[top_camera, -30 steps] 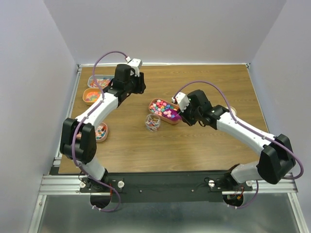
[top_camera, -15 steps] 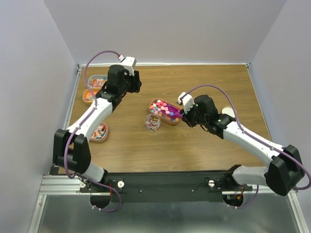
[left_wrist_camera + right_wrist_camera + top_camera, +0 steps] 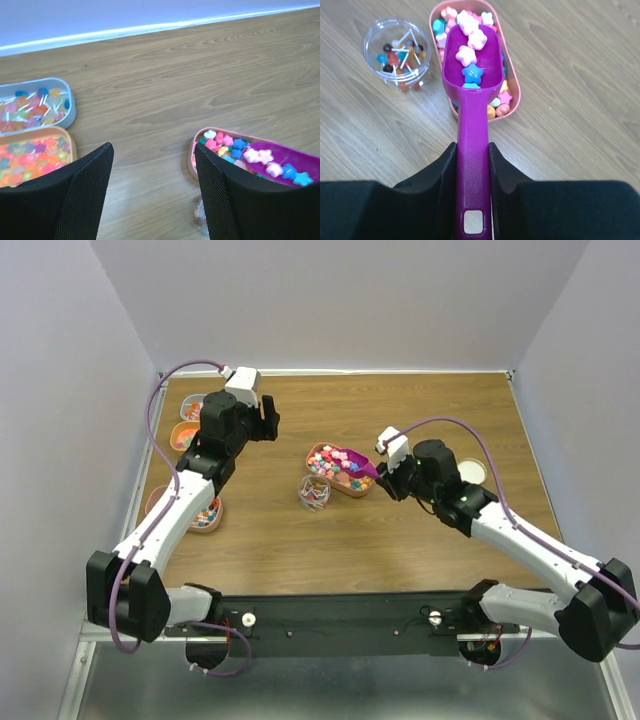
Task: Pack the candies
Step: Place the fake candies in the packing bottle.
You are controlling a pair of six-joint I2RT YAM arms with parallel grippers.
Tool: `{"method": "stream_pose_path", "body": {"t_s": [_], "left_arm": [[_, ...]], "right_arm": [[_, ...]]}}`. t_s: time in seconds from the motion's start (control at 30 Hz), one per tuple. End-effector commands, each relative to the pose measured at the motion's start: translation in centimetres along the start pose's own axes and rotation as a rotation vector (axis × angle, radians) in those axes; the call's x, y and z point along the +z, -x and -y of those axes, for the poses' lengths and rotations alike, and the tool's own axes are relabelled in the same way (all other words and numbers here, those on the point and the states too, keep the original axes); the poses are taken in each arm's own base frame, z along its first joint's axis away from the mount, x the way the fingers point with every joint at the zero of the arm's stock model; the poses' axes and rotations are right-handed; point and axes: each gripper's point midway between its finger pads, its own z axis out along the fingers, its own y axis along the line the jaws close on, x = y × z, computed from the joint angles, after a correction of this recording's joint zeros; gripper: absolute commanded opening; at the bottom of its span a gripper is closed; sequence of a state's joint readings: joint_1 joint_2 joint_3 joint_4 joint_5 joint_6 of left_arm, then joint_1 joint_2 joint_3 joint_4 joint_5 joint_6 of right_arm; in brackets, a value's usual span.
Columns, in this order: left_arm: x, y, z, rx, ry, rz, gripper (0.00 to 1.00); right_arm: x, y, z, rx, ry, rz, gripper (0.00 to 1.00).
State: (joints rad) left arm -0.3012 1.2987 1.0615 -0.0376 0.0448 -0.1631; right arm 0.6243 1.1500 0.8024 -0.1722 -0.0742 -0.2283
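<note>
My right gripper (image 3: 393,481) is shut on the handle of the magenta scoop (image 3: 472,125). The scoop's bowl holds a few pink and blue star candies (image 3: 470,52) above the pink oval tray (image 3: 515,87) full of multicoloured candies (image 3: 335,462). A clear round container (image 3: 400,52) with small stick candies stands just left of the tray. My left gripper (image 3: 264,421) is open and empty over bare wood, left of the tray (image 3: 192,156). The scoop also shows in the left wrist view (image 3: 287,159).
A grey tray (image 3: 70,102) and an orange tray (image 3: 70,142) of candies sit at the far left edge. Another tray (image 3: 208,512) lies nearer, under the left arm. A round cream lid (image 3: 470,472) lies right of the right arm.
The right gripper has moved up a little, raising the scoop with candies in it. The left arm has swung left, away from the tray.
</note>
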Motion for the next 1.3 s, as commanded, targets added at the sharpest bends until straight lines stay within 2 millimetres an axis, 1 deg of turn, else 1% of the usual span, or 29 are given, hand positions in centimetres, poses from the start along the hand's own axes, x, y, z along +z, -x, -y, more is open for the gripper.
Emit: {"method": "stream_pose_path", "body": {"t_s": [0.0,0.07,0.17,0.27,0.47,0.57,0.6,0.7,0.8,0.97,1.0,1.03,1.07,1.17,1.2,1.27], "left_arm": [[-1.9,1.4,-2.1,0.01,0.098,0.088,0.75],[-2.2,0.9,-2.9,0.017,0.125,0.085,0.75],[-2.6,0.9,-3.4,0.019,0.147,0.093,0.75],[-2.8,1.1,-3.6,0.019,0.151,0.101,0.75],[-2.4,0.9,-3.8,0.017,0.143,0.091,0.75],[-2.2,0.8,-4.0,0.015,0.137,0.084,0.75],[-2.1,0.7,-4.0,0.013,0.132,0.081,0.75],[-1.9,0.6,-4.0,0.007,0.122,0.075,0.75],[-1.9,0.5,-4.0,0.014,0.115,0.071,0.75],[-1.7,0.3,-4.2,0.021,0.119,0.063,0.75],[-1.7,0.3,-3.7,0.023,0.093,0.061,0.75],[-1.7,0.3,-3.8,0.026,0.093,0.059,0.75],[-1.6,0.3,-3.8,0.026,0.093,0.059,0.75],[-1.7,0.4,-3.9,0.026,0.093,0.061,0.75],[-1.6,0.4,-3.7,0.028,0.085,0.059,0.75],[-1.7,0.4,-3.7,0.028,0.081,0.058,0.75]], "right_arm": [[-1.3,2.6,-0.2,0.007,0.021,0.088,0.01],[-1.5,2.2,-0.6,0.005,0.042,0.064,0.01],[-2.0,2.1,-1.4,0.005,0.082,0.059,0.01],[-2.5,2.5,-2.2,0.005,0.128,0.068,0.01],[-3.5,2.9,-4.0,-0.012,0.199,0.064,0.01],[-3.5,2.4,-5.0,-0.022,0.239,0.037,0.01],[-3.5,2.6,-5.4,-0.029,0.252,0.034,0.01],[-3.1,2.3,-6.0,-0.036,0.273,0.005,0.01],[-2.5,1.6,-6.3,-0.042,0.285,-0.04,0.01],[-2.1,1.9,-6.4,-0.058,0.299,-0.095,0.01],[-2.0,1.8,-6.5,-0.06,0.301,-0.109,0.01],[-1.7,1.3,-6.4,-0.063,0.294,-0.141,0.01],[-1.7,1.8,-6.2,-0.068,0.289,-0.139,0.01],[-1.6,1.7,-6.3,-0.076,0.285,-0.173,0.01],[-1.5,2.4,-6.2,-0.08,0.28,-0.167,0.01],[-1.3,1.9,-6.2,-0.089,0.277,-0.21,0.01]]}}
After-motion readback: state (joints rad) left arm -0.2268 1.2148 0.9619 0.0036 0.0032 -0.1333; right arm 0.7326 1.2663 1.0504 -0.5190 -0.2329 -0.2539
